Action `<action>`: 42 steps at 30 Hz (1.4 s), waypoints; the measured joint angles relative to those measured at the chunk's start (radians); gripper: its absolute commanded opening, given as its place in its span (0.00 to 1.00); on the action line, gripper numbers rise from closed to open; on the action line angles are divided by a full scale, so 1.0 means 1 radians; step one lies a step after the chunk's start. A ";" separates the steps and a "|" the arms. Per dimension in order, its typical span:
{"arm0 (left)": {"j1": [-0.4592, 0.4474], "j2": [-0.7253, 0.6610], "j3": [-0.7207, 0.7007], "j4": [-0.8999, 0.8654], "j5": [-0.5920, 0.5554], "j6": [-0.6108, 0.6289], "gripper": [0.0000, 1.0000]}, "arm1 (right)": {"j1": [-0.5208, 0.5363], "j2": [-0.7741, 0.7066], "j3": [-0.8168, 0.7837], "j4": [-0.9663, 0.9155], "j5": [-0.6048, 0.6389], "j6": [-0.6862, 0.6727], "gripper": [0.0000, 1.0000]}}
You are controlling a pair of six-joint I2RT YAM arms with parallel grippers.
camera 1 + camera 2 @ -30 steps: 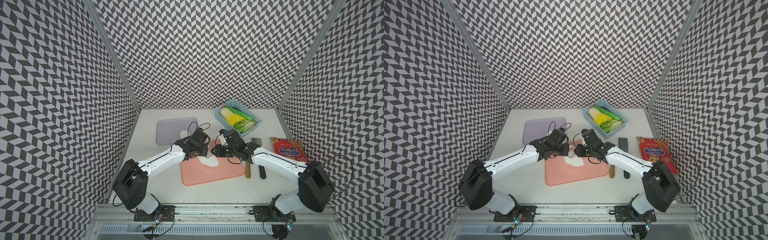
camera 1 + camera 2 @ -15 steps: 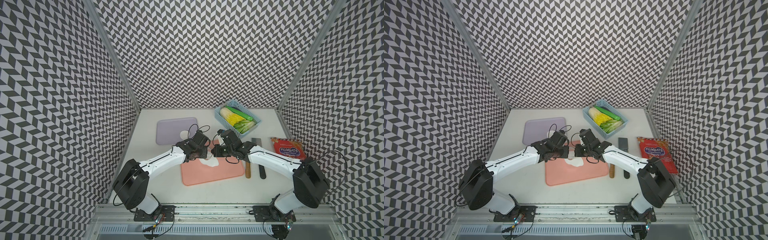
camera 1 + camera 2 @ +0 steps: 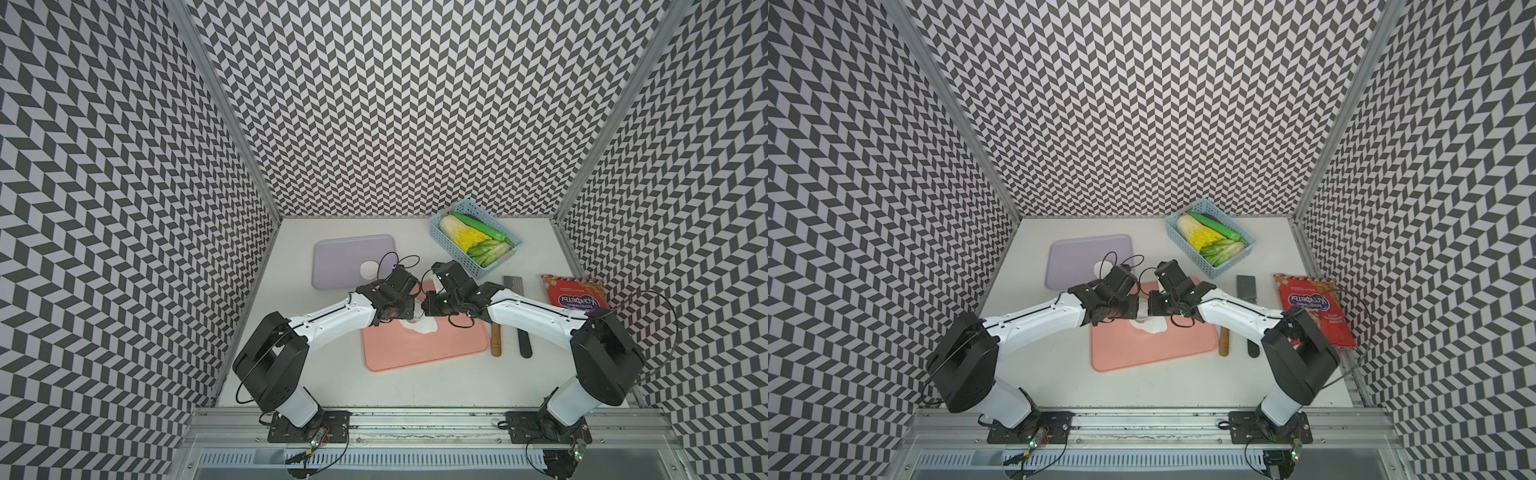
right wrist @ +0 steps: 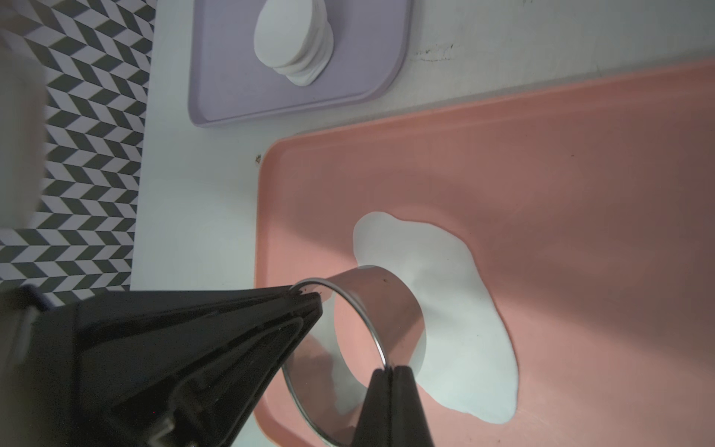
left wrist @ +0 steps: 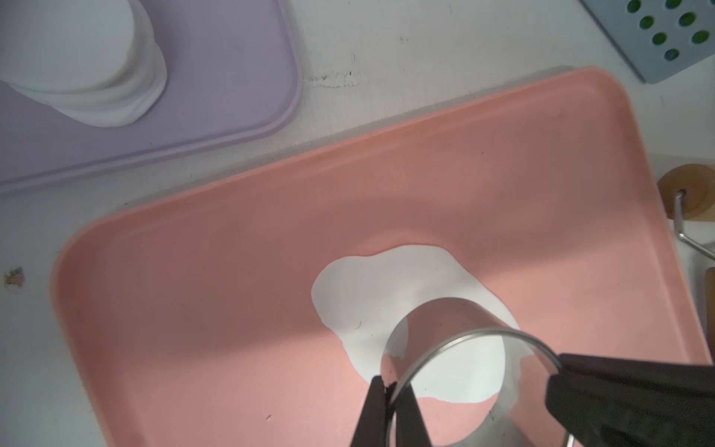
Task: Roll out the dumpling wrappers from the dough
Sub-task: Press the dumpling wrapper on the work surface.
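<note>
left gripper (image 5: 390,387): clamped on rim of the ring cutter (image 5: 456,317)
right gripper (image 4: 389,373): clamped on that rim too, opposite side
dough (image 5: 387,286): flat blob, partly under it

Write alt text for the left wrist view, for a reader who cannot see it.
The left gripper and right gripper each pinch the rim of a metal ring cutter held above a flat, irregular sheet of dough on a pink tray. Nearby, a purple tray holds a stack of round dumpling wrappers.
</note>
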 measured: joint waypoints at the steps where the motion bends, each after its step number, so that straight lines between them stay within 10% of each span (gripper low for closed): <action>1: 0.000 0.011 0.000 0.002 0.001 0.000 0.00 | 0.000 0.010 0.000 0.000 0.001 0.000 0.00; 42: 0.053 0.169 0.031 0.076 0.093 0.031 0.00 | -0.064 0.134 0.004 0.054 -0.068 -0.004 0.00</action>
